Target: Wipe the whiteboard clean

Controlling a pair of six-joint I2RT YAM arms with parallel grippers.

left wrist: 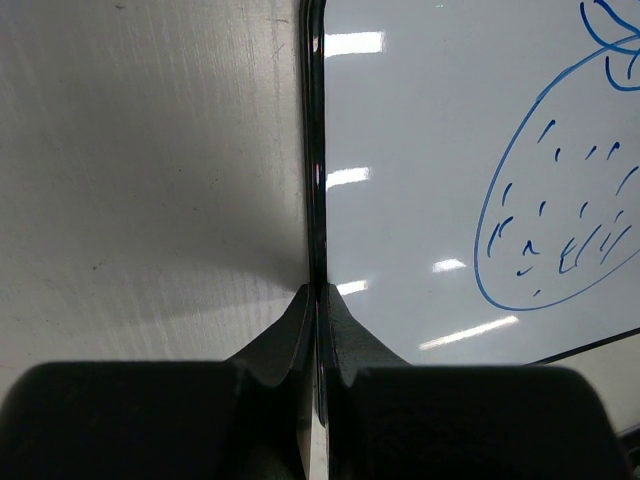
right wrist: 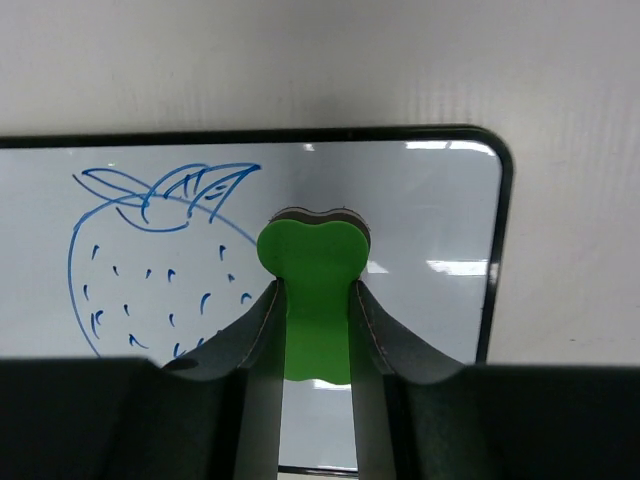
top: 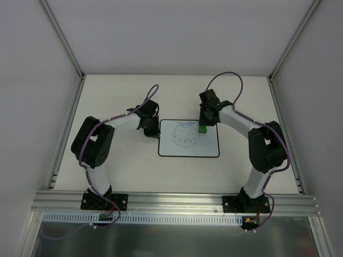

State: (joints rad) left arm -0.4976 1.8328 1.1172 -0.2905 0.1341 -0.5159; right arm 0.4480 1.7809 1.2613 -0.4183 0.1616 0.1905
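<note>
The whiteboard (top: 208, 148) lies flat in the middle of the table, white with a thin black border, and bears a blue strawberry drawing (top: 185, 134). My right gripper (top: 202, 126) is shut on a green eraser (right wrist: 312, 258) and holds it over the board's upper right part (right wrist: 430, 200), just right of the drawing (right wrist: 150, 270). My left gripper (top: 155, 133) is shut. Its tips (left wrist: 318, 292) rest at the black left edge of the board (left wrist: 420, 150), with the drawing (left wrist: 560, 220) off to the right.
White walls with metal corner posts (top: 64, 40) enclose the table on three sides. An aluminium rail (top: 171, 202) carrying both arm bases runs along the near edge.
</note>
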